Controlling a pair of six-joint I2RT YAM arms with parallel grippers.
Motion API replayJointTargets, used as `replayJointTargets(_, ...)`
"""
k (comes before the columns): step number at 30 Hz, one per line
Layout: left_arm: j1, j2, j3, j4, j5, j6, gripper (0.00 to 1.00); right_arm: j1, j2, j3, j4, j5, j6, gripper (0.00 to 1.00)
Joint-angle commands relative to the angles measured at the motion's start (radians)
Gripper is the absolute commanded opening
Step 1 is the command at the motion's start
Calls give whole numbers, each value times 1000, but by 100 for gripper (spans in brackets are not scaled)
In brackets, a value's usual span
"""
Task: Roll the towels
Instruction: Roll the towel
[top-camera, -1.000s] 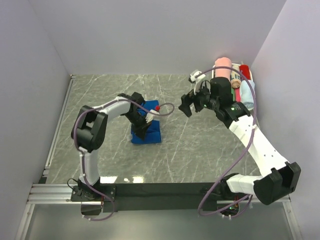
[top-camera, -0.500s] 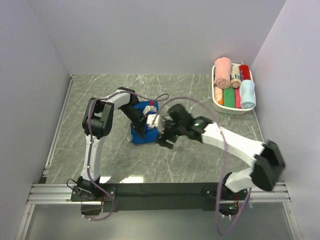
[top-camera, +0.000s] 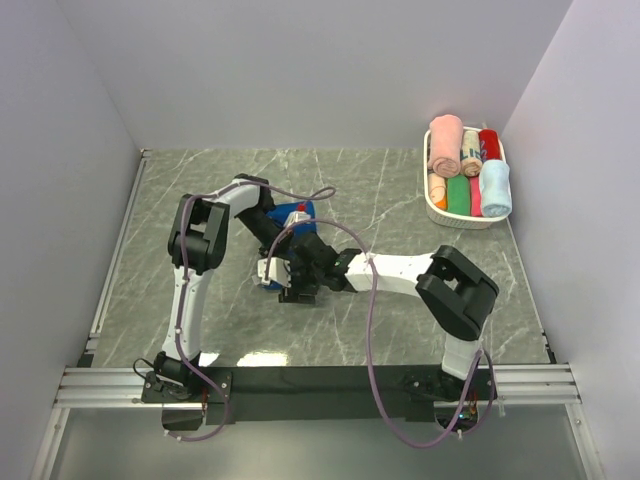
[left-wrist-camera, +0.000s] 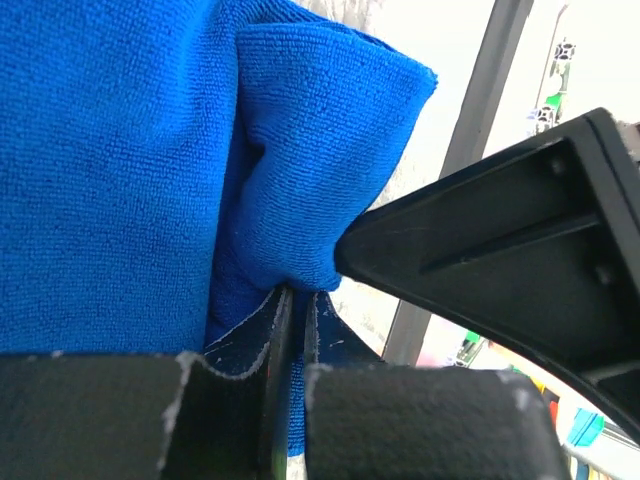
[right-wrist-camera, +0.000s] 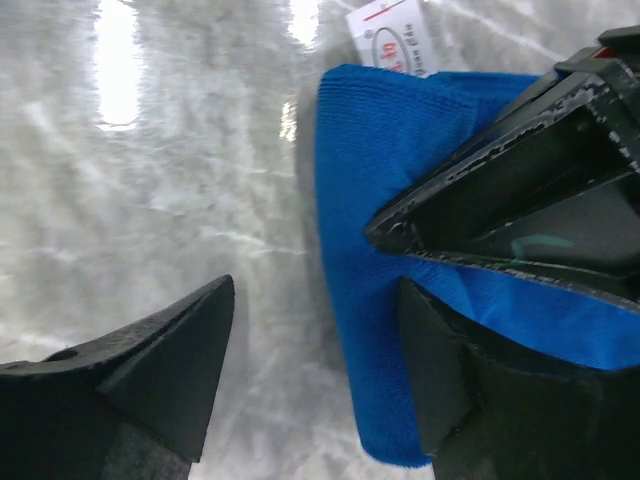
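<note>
Swung over from the basket (top-camera: 437, 206), the right gripper (right-wrist-camera: 310, 300) straddles the royal blue towel's (right-wrist-camera: 370, 150) edge, jaws spread, while the left gripper (left-wrist-camera: 297, 310) pinches its fold mid-table, likely anchoring it for rolling.

Left arm (top-camera: 200, 235) and right arm (top-camera: 395, 268) crowd the royal blue towel (top-camera: 303, 216); table (top-camera: 380, 195) beyond lies open.

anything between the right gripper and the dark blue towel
Nothing visible. The right gripper is open right at the edge of the royal blue towel; the left gripper, shut on that towel, sits close beside it, not between.
</note>
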Motion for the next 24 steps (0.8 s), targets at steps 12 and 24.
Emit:
replayJointTargets(12, 19, 67, -62, 84, -244, 124, 12, 2, 194, 123, -50, 98, -68, 28)
replayJointTargets(24, 234, -206, -137, 171, -106, 38, 66, -37, 188, 174, -196, -153, 13, 0)
